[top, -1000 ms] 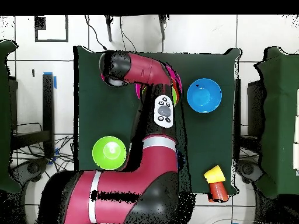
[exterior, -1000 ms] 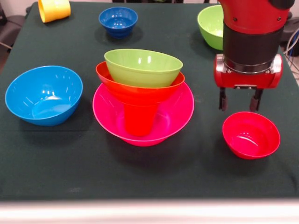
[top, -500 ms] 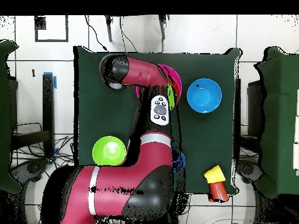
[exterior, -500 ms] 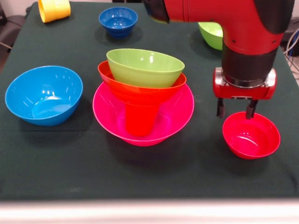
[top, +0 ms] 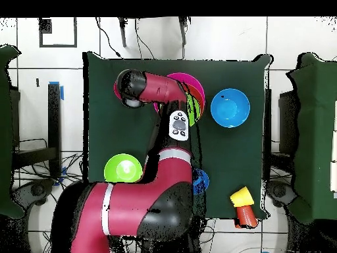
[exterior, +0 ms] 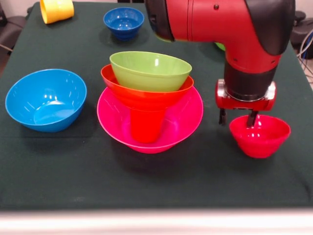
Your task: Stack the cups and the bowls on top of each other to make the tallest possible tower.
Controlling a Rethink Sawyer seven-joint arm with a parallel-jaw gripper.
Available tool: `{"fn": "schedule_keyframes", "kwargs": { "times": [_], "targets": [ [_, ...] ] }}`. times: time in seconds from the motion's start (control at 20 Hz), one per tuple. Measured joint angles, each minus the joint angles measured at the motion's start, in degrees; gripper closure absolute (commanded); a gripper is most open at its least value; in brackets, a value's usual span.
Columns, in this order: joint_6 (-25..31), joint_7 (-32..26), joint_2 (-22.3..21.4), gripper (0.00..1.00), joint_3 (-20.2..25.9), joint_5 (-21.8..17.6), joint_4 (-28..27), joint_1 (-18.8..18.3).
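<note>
Lowered since a second ago, the pincer is set astride the red bowl's rim, fingers fully parted; the rim is not gripped.

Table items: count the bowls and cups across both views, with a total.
Bowls: 7: pink bowl, orange bowl, lime bowl, second lime bowl, light blue bowl, dark blue bowl, red bowl
Cups: 3: red cup, yellow cup, orange-red cup
Total: 10

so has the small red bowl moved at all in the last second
Yes. In the front view the small red bowl has shifted a little up the picture and toward the pink bowl, with the pincer now straddling its rim, one finger inside.
</note>
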Motion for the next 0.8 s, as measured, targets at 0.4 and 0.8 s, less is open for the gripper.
{"fn": "schedule_keyframes", "kwargs": {
  "times": [0.4,0.8],
  "targets": [
    [0.0,0.0,3.2,0.00,-1.5,0.0,-4.7,0.6],
    [0.0,0.0,6.2,1.00,-2.3,0.2,-11.6,1.1]
  ]
}}
